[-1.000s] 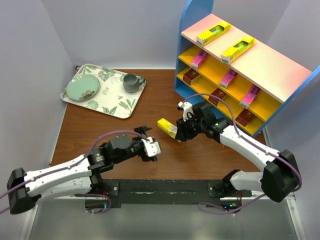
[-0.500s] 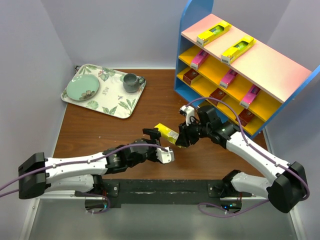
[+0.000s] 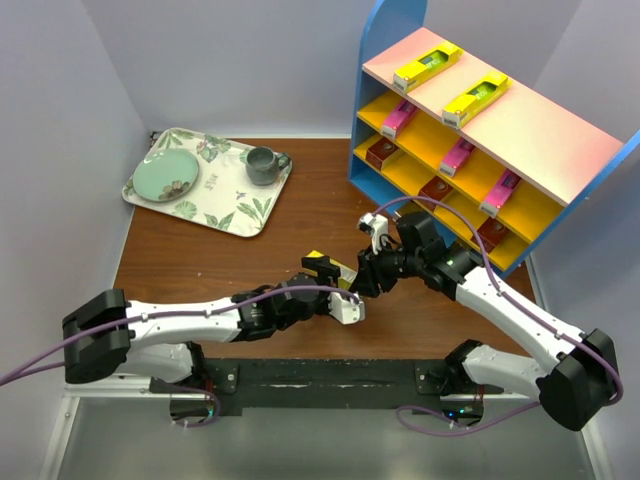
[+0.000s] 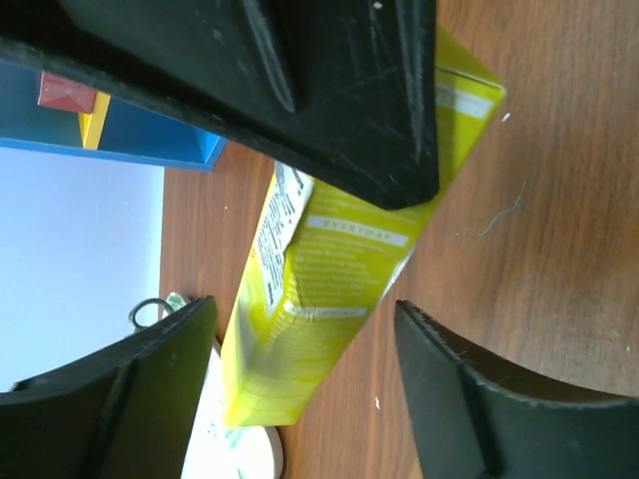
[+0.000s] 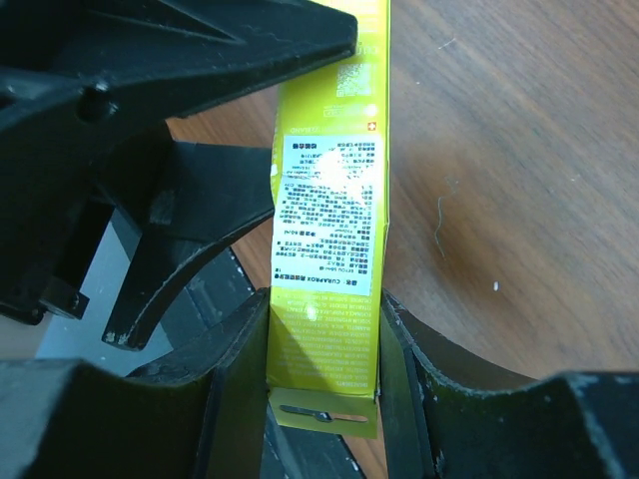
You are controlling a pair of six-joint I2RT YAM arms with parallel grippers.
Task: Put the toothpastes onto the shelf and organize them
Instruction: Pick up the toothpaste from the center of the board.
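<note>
A yellow toothpaste carton (image 3: 330, 268) hangs above the middle of the table, with my right gripper (image 3: 364, 277) shut on its hang-tab end (image 5: 325, 411). In the right wrist view the carton (image 5: 329, 190) runs straight out from between the right gripper (image 5: 324, 309) fingers. My left gripper (image 3: 336, 288) is open around the carton's other end (image 4: 319, 299), one finger (image 4: 150, 389) on each side and a gap showing to the right-hand one. The shelf (image 3: 520, 135) stands at the back right, with two yellow toothpastes (image 3: 427, 62) on its pink top board, pink ones (image 3: 457, 155) on a yellow board below and dark red ones (image 3: 433, 192) lower still.
A floral tray (image 3: 225, 205) at the back left holds a green plate (image 3: 165, 178) and a grey cup (image 3: 263, 165). The shelf's blue side panel (image 3: 385, 60) rises close behind the right arm. Purple cables loop along both arms.
My left arm has reached right until its open gripper straddles the carton, and its jaws have narrowed. My right gripper has brought the carton slightly higher and nearer.
</note>
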